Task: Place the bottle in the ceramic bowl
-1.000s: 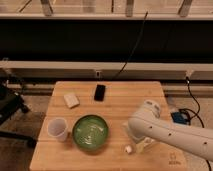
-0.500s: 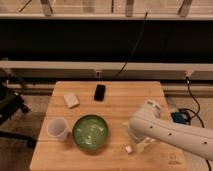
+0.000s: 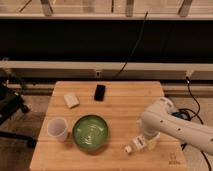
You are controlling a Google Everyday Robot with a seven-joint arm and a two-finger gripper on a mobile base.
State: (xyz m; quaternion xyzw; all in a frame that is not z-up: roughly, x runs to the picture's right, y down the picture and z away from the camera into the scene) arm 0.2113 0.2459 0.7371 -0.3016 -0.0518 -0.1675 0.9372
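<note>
The small white bottle lies tilted on the wooden table near its front edge, to the right of the bowl. The round green ceramic bowl stands at the front middle of the table and holds nothing. My gripper is down at the table right beside the bottle, at the end of the white arm that reaches in from the right. The arm's bulk hides part of the gripper and the bottle's right end.
A translucent white cup stands left of the bowl. A black phone and a pale block lie at the back of the table. A dark chair is at the left, and cables run at the right.
</note>
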